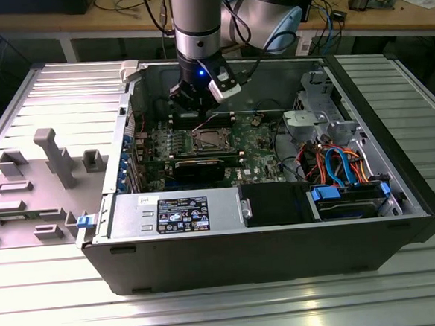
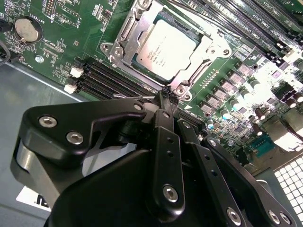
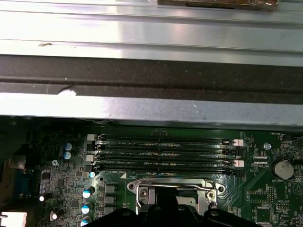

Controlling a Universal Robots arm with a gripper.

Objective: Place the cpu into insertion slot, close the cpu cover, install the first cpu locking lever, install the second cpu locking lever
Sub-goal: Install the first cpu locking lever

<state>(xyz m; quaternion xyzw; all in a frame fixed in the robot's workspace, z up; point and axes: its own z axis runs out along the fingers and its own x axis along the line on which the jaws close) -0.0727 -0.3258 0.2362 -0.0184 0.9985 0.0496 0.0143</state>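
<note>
The cpu (image 2: pixel 163 49) lies flat in the insertion slot (image 2: pixel 196 56), with its shiny grey top facing up. It sits there because the slot holds it snug on all 4 sides. The cpu cover (image 2: pixel 124 34) is down on it. Its thin metal frame lies around the chip's edges, and the chip's top shows through the big square window. The cover rests over the chip but is not yet locked down.

The slot is in the middle part of the green board (image 2: pixel 57 52). Long dark memory slots (image 2: pixel 113 80) run beside the slot on 2 sides.

The gripper (image 2: pixel 166 94) hangs just above the board, at the edge of the cover where a corner screw (image 2: pixel 181 89) sits. Its 2 black fingers are pressed together into 1 thin tip. I judge the tip is pinched on nothing, and it is thin like that so it can poke or push a small part by the cover. I cannot tell if the tip touches a lever.

In the exterior view the arm (image 1: pixel 196 23) reaches down into the open computer case (image 1: pixel 283 240), and the gripper (image 1: pixel 198 104) is just over the slot (image 1: pixel 209 140), near the case's back wall.
</note>
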